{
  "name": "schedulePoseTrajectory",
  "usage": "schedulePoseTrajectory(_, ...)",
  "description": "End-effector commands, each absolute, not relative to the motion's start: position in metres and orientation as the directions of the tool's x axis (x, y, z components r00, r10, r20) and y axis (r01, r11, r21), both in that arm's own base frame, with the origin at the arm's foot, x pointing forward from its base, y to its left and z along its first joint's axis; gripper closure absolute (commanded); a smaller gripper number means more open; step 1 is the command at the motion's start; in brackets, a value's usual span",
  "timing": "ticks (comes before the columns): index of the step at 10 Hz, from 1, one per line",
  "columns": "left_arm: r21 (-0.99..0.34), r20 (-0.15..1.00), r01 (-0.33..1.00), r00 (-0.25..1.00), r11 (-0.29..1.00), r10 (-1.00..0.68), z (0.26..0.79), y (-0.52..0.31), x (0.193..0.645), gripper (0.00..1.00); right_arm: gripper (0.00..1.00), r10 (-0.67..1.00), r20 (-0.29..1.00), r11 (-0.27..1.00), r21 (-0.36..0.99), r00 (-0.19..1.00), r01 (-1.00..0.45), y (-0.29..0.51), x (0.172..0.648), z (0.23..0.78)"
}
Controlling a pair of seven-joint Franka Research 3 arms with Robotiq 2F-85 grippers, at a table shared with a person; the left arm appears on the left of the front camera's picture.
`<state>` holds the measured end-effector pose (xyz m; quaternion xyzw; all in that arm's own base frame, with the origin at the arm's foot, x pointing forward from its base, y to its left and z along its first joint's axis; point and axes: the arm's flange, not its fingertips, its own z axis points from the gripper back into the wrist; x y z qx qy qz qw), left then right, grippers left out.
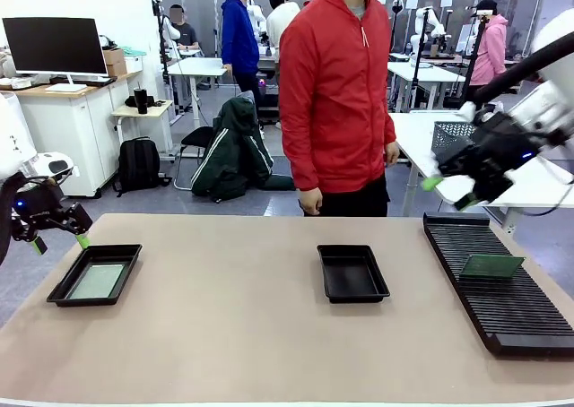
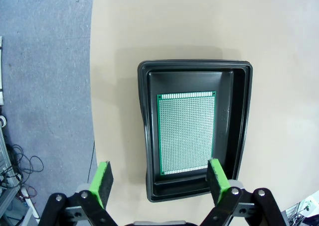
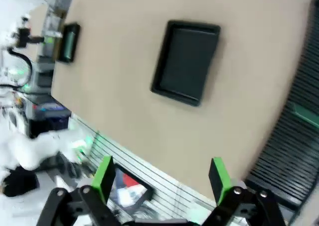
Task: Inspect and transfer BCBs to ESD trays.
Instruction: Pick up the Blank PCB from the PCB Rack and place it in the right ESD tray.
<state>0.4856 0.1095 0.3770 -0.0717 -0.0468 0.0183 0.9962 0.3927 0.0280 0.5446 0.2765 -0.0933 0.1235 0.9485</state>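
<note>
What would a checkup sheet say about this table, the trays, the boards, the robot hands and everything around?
Surface: tan table, flat.
Job's things: left tray holds one green board; middle tray holds nothing; second board lies tilted on the ribbed rack.
Clutter: nothing seen.
Grippers: left gripper open, raised near the left tray; right gripper open, raised over the rack's far end.
Cables: cables loose on the floor beside the table.
Surroundings: person in red jacket at far side; mesh basket behind.

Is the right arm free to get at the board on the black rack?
Probably yes: the right gripper hangs open above the black rack, and the board lies uncovered on it, with nothing between them.
</note>
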Motion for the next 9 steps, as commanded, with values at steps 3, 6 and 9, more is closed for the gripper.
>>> schedulePoseTrajectory(3, -0.146, 0.097, -0.028, 0.994, 0.989, 0.042, 0.375, 0.111, 0.486, 0.0, 0.0, 0.622, 0.445, 0.671, 0.122, 0.645, -0.731, -0.042, 0.375, 0.631)
schedulePoseTrajectory(6, -0.146, 0.097, -0.028, 0.994, 0.989, 0.042, 0.375, 0.111, 0.486, 0.0, 0.0, 0.862, 0.377, 0.383, -0.047, 0.338, -0.923, -0.076, 0.366, 0.671)
schedulePoseTrajectory(9, -0.146, 0.097, -0.028, 0.994, 0.989, 0.042, 0.375, 0.111, 0.486, 0.0, 0.0, 0.972, 0.191, 0.153, -0.09, 0.134, -0.984, -0.09, 0.361, 0.681)
